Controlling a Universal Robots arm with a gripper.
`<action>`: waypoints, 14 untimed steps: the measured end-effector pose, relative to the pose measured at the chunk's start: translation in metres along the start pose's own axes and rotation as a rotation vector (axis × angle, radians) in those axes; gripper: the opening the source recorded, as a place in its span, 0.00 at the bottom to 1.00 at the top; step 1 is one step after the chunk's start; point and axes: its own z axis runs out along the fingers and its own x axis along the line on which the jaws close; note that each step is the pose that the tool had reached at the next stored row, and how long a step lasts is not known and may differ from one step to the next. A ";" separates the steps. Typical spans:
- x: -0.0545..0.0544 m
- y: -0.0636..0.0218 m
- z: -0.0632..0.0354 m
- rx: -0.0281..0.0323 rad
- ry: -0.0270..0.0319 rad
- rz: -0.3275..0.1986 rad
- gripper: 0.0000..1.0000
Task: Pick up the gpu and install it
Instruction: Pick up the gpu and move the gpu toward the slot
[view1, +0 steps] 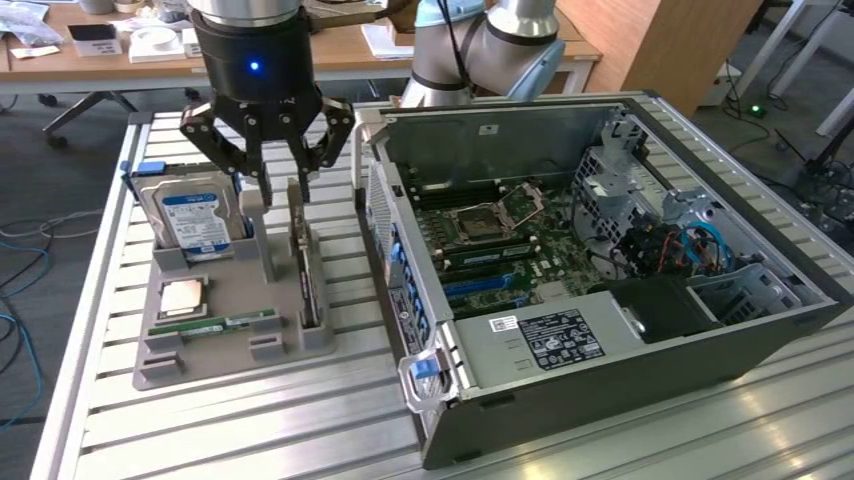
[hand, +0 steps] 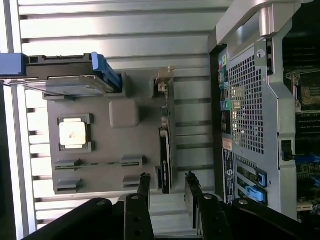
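**Work surface:** 1 slatted metal table (view1: 240, 425).

**Fixture:** 1 gray holder (view1: 220, 352) (hand: 102, 146) on the table. It carries 4 parts:
- 1 gpu (view1: 308, 272) (hand: 165, 150), standing on edge in the slot along the side nearest the case.
- 1 hard drive (view1: 196, 220) (hand: 70, 84), upright in a blue-edged cradle at the far end, well apart from the gpu.
- 1 processor chip (view1: 183, 297) (hand: 73, 134), lying flat.
- 1 memory stick (view1: 214, 325) (hand: 95, 163), on edge.

1 raised gray block (view1: 266, 250) (hand: 124, 114) stands between the hard drive and the gpu.

**Obstruction:** 1 open computer case (view1: 601, 300) (hand: 250, 110) lies just beside the holder on the exterior view's right, its perforated rear wall close to the gpu.

**Claw:** 1 gripper (view1: 282, 195) (hand: 167, 184) hangs above the gpu's end, released. Its 2 fingers (hand: 145, 186) are spread, 1 to each side of the card's edge, gripping nothing.
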 end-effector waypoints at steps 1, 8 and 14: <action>0.000 0.0000 0.0014 0.0000 0.0000 0.000 0.42; 0.000 -0.0005 0.0133 0.0001 0.0001 0.000 0.42; 0.001 -0.0009 0.0242 0.0000 0.0000 0.000 0.42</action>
